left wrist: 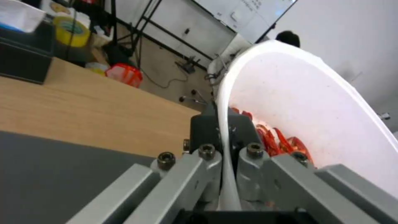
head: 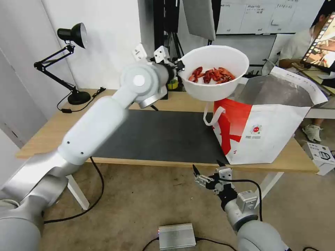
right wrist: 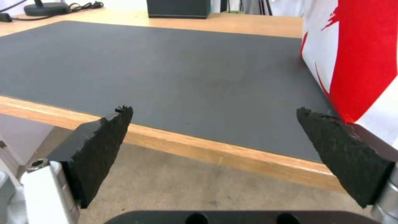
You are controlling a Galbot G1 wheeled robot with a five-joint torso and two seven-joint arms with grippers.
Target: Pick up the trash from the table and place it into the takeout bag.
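A white round bowl (head: 213, 75) of red shells (head: 211, 74) hangs in the air above the table (head: 45, 134), just left of the takeout bag's (head: 268, 136) open mouth. My left gripper (head: 178, 65) is shut on the bowl's rim (left wrist: 226, 130), one finger inside and one outside, and the bowl tilts a little. The bag stands on the table's right end, white and red with silver lining (head: 268, 90). My right gripper (head: 207, 169) hangs open just in front of the table's front edge, facing the dark mat (right wrist: 166, 68) and the bag's red side (right wrist: 365, 56).
A black desk lamp (head: 71, 62) stands at the table's back left. A black tissue box (left wrist: 25, 59) sits at the back edge beside yellow tape (left wrist: 74, 29). A silver box (head: 177, 236) and cables lie on the floor; a white box (head: 321, 157) sits at right.
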